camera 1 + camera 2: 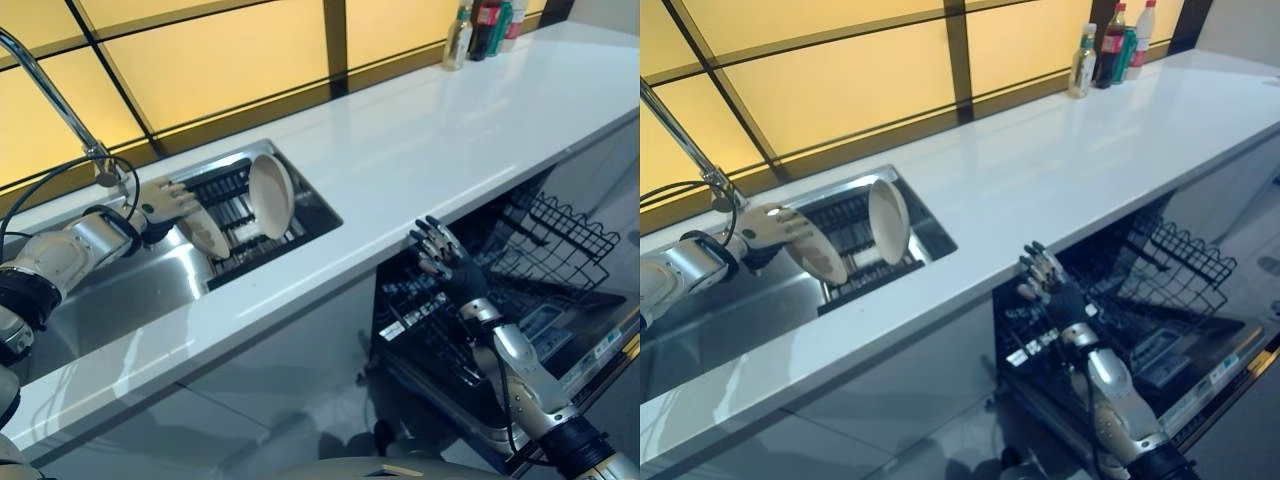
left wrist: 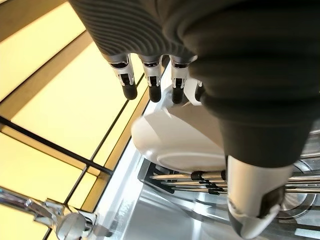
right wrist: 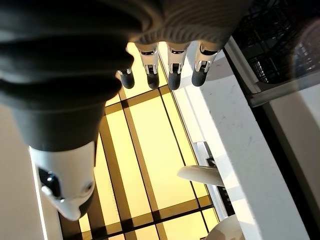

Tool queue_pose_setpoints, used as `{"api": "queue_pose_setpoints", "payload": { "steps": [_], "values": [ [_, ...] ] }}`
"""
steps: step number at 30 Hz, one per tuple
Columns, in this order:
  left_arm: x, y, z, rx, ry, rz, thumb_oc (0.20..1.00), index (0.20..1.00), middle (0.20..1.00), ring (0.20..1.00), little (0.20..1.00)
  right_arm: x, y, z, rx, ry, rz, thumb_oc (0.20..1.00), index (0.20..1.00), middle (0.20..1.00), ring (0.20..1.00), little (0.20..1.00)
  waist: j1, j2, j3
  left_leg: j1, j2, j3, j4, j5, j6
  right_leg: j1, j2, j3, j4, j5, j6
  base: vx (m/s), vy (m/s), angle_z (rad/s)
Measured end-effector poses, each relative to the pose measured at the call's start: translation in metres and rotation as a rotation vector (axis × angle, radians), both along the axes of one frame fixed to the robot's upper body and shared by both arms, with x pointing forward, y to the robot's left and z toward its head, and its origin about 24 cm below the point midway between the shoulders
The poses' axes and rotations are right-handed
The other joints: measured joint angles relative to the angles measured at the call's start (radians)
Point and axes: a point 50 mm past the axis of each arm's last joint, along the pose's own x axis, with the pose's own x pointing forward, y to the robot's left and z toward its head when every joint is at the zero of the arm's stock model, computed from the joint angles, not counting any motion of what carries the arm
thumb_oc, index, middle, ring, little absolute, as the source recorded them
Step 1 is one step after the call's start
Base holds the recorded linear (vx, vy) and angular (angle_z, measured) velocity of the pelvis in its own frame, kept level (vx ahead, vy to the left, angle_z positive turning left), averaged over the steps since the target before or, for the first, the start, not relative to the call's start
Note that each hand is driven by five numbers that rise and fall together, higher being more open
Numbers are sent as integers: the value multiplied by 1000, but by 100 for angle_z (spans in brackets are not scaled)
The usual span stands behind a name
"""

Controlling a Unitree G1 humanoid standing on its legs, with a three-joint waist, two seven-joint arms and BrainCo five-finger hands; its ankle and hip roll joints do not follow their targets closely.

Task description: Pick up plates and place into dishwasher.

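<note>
Two white plates stand in the dark rack (image 1: 235, 215) inside the sink (image 1: 130, 290). The upright plate (image 1: 272, 195) is toward the rack's right end. A tilted plate (image 1: 205, 232) leans at the rack's left end. My left hand (image 1: 165, 203) is at that tilted plate's upper rim, with straight fingers (image 2: 152, 87) over its far edge and the thumb (image 2: 255, 210) apart; it is open. My right hand (image 1: 445, 258) hovers open and empty over the open dishwasher's lower rack (image 1: 430, 325), just above the counter edge.
The white counter (image 1: 440, 140) runs to the right, with several bottles (image 1: 480, 25) at its far end. A faucet (image 1: 50, 95) arches over the sink's left side. The dishwasher's black wire basket (image 1: 565, 235) is pulled out, and its door (image 1: 570, 345) lies open.
</note>
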Motion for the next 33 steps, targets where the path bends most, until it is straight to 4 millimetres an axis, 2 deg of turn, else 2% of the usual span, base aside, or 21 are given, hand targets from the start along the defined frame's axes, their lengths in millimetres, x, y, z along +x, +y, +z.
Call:
{"api": "queue_pose_setpoints", "payload": {
  "steps": [7, 8, 9, 10, 17, 22, 25, 33],
  "values": [
    [-1, 7, -7, 15, 0, 20, 1000, 1000, 1000, 1000, 1000, 0, -2, 0, -1, 3, -2, 1000, 1000, 1000, 1000, 1000, -1, 1, 18, -1, 0, 0, 0, 0, 0, -1, 0, 0, -1, 0, 0, 0, 0, 0],
    [-1, 7, -7, 14, -2, 22, 846, 846, 846, 846, 846, 0, -2, 0, -1, 3, -4, 1000, 1000, 1000, 1000, 1000, 0, 0, 20, -1, 0, 0, 0, 0, 0, -1, 0, 0, -1, 0, 0, 0, 0, 0],
    [0, 6, -7, 13, -3, 22, 498, 498, 498, 498, 498, 0, -2, 0, -1, 3, -4, 1000, 1000, 1000, 1000, 1000, 0, 1, 22, -1, 1, 0, 0, 0, 0, 0, 0, 0, -2, -1, 2, 0, 0, 0],
    [0, 6, -7, 13, -1, 22, 216, 216, 216, 216, 216, 0, -2, 0, -1, 3, -5, 1000, 1000, 1000, 1000, 1000, -1, 1, 24, -1, 2, 0, 0, 0, 0, 0, 0, 0, -2, -3, 4, 0, 0, 0],
    [-5, 11, -19, 21, 33, 41, 200, 200, 200, 200, 200, 0, -2, 0, 1, 4, -5, 1000, 1000, 1000, 1000, 1000, -2, 2, 34, 0, 4, 0, 0, 0, 0, 1, 2, 0, -3, 1, -1, 0, 0, 0],
    [-4, 8, -16, 8, -8, 6, 200, 200, 200, 200, 200, 0, -2, 1, 2, 3, -4, 1000, 1000, 1000, 1000, 1000, -5, 1, 35, 5, 5, 0, 0, 0, 0, 6, 1, -1, -3, 1, -1, 0, 0, 0],
    [-8, 13, -22, 17, -2, 9, 200, 200, 200, 200, 200, 0, -2, 1, 2, 3, -5, 1000, 1000, 1000, 1000, 1000, -22, 3, 36, 11, 7, 0, 0, 0, 0, 15, 2, -2, -8, -2, 3, 0, 0, 0],
    [-11, 14, -25, 37, -2, -7, 200, 200, 200, 200, 200, 0, -2, 1, 7, 5, -5, 1000, 1000, 1000, 1000, 1000, -23, 2, 36, 17, 8, 0, 0, -1, -2, 26, 2, -3, -18, 0, 3, 0, 0, 0]
  ]
}}
